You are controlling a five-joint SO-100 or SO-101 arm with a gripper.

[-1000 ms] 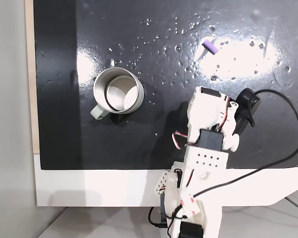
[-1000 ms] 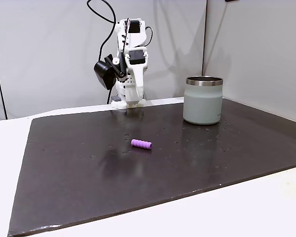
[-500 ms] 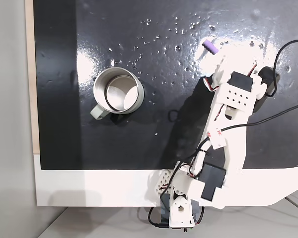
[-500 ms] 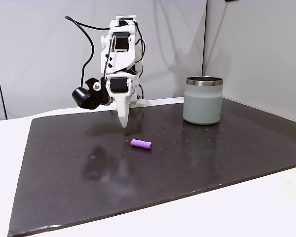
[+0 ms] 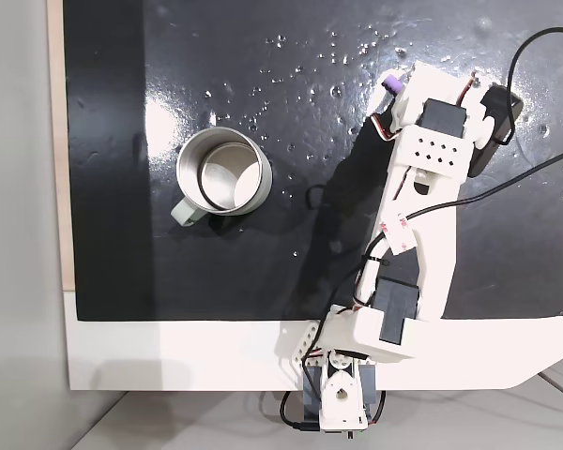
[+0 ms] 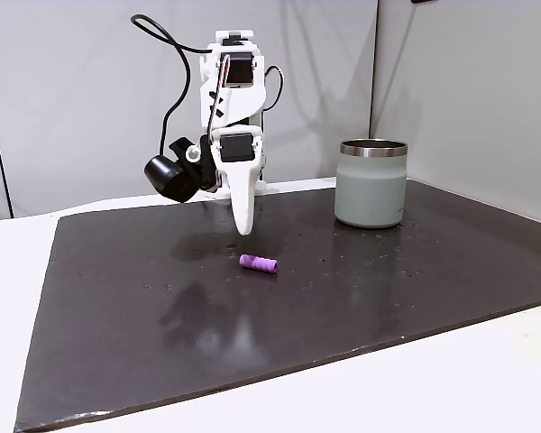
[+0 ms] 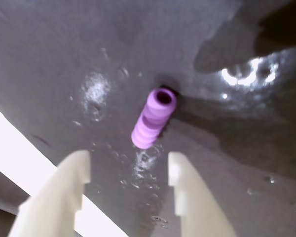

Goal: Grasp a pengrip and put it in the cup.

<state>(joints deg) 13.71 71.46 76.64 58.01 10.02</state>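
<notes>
The light-purple pengrip (image 7: 154, 118) lies on the black mat, ribbed, its hollow end facing the camera in the wrist view. My gripper (image 7: 129, 168) is open, its two pale fingers (image 7: 79, 170) apart and just short of the pengrip, with nothing between them. From the side, the gripper (image 6: 243, 224) points down and hovers a little above and behind the pengrip (image 6: 258, 263). From above, the arm (image 5: 430, 150) covers a small part of the pengrip (image 5: 391, 86). The metal cup (image 5: 223, 178) stands upright far to the left; in the side view the cup (image 6: 372, 183) stands at the right.
The black mat (image 5: 263, 272) is glossy with small white specks and bright glare patches. A wooden strip (image 5: 56, 141) runs along its left edge in the view from above. A black cable (image 5: 535, 178) loops to the right of the arm. White table (image 6: 487, 370) borders the mat.
The arm has unfolded and reached out from its base to the pengrip. The gripper has shifted closer and now hangs just over the pengrip. The cup and the pengrip have not moved.
</notes>
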